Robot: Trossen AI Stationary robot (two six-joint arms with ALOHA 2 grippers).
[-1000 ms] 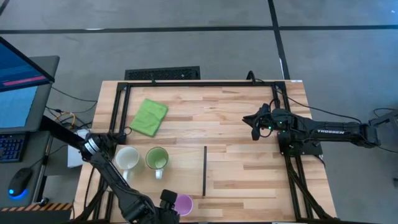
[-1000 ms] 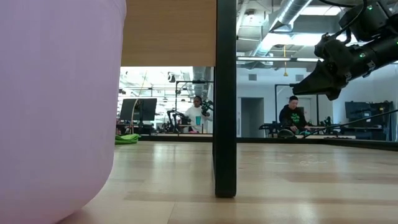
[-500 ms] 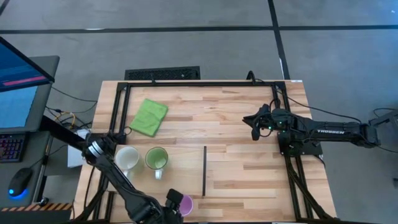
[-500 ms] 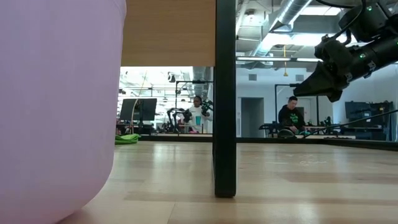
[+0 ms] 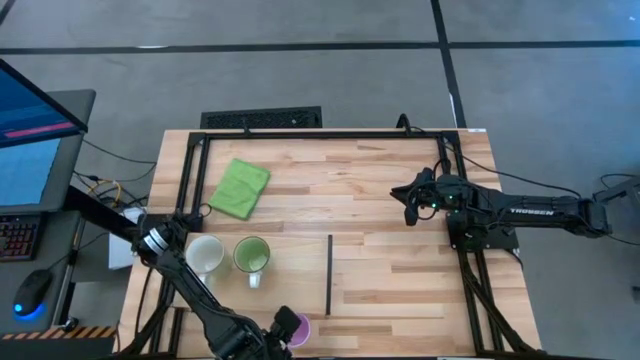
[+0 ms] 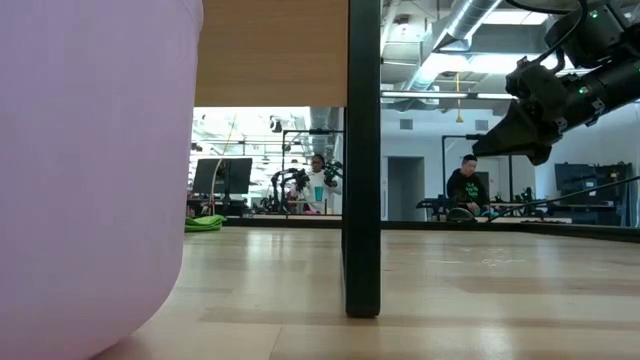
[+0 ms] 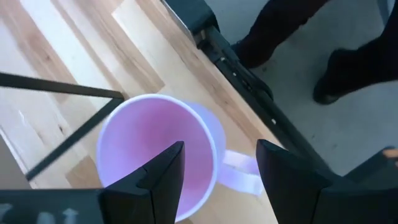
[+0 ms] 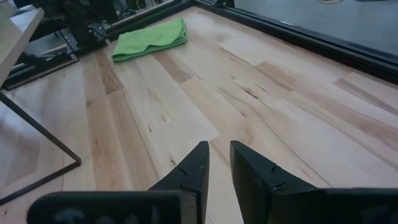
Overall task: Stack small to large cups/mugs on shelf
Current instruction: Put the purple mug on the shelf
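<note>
Now we see the left end effector (image 7: 217,165) part open above the purple mug's (image 7: 155,152) rim, no finger inside yet, at the table's (image 5: 400,200) six o'clock edge. White mug (image 5: 205,253) and green mug (image 5: 251,255) sit at eight o'clock. Our right end effector (image 8: 216,163), fingers narrow and empty, hovers at three o'clock.

Green folded cloth (image 5: 241,188) on tabletop (image 5: 390,190), far-left part; monitor (image 5: 35,140), mouse (image 5: 32,292) beside table.
</note>
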